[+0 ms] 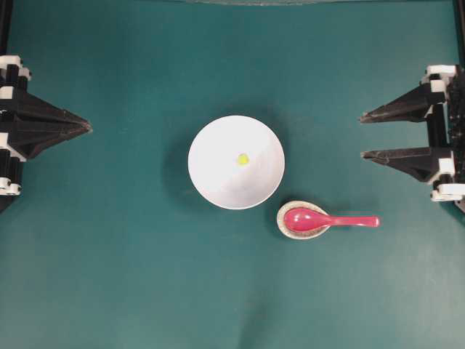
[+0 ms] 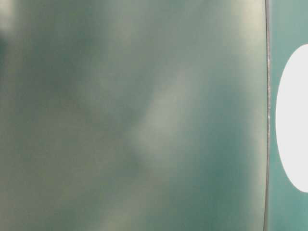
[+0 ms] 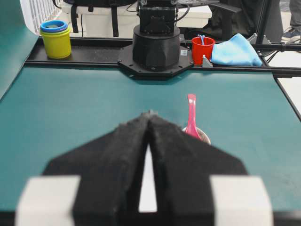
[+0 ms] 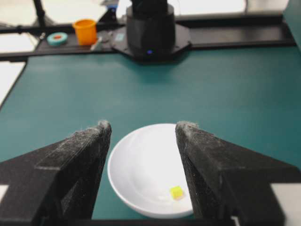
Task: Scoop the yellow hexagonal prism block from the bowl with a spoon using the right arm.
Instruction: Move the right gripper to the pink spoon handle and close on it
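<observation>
The tiny yellow hexagonal prism block (image 1: pixel 243 158) lies inside the white bowl (image 1: pixel 211 174) at the table's middle; the right wrist view shows the block (image 4: pixel 176 192) in the bowl (image 4: pixel 136 160) too. The red-pink spoon (image 1: pixel 330 219) rests with its head on a speckled beige rest (image 1: pixel 285 227), handle pointing right; the spoon (image 3: pixel 191 117) also shows in the left wrist view. My right gripper (image 1: pixel 362 135) stands open at the right edge, empty, well away from the spoon. My left gripper (image 1: pixel 89 127) is shut at the left edge, holding nothing.
In the left wrist view a yellow and blue cup stack (image 3: pixel 56 37), a red cup (image 3: pixel 202 49) and a blue cloth (image 3: pixel 235 51) stand beyond the table's far rail. An orange cup (image 4: pixel 85 31) sits behind the other rail. The table-level view is blurred.
</observation>
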`<state>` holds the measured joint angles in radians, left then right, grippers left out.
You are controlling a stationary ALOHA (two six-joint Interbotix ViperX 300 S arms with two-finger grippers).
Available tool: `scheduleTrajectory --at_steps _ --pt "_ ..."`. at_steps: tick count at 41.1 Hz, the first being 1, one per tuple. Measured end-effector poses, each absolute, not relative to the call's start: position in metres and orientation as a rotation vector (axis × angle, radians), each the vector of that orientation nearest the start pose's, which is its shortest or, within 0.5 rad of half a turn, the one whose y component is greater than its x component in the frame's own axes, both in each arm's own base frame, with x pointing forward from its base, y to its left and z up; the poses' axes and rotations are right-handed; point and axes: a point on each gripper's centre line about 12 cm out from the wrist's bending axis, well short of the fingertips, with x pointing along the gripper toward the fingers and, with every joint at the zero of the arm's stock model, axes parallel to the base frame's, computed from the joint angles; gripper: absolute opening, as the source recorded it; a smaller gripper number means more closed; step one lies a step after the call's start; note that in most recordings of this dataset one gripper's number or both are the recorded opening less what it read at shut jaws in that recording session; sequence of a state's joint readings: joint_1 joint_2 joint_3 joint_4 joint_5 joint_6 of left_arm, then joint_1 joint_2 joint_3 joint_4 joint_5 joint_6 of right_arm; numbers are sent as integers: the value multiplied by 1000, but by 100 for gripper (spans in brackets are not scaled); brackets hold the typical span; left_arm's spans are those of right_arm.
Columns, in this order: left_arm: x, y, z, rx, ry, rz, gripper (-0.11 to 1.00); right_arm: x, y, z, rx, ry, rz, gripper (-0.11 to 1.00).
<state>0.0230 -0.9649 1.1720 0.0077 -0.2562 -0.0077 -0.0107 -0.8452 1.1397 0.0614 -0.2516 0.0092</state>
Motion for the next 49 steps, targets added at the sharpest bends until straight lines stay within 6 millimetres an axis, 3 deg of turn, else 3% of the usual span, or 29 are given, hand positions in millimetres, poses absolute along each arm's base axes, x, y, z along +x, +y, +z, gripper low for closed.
scheduleTrajectory --at_steps 20,49 --pt "199 4 291 -6 -49 21 4 226 2 212 103 95 -26 61" --pt "199 4 290 -7 -38 21 4 219 47 139 183 148 3 61"
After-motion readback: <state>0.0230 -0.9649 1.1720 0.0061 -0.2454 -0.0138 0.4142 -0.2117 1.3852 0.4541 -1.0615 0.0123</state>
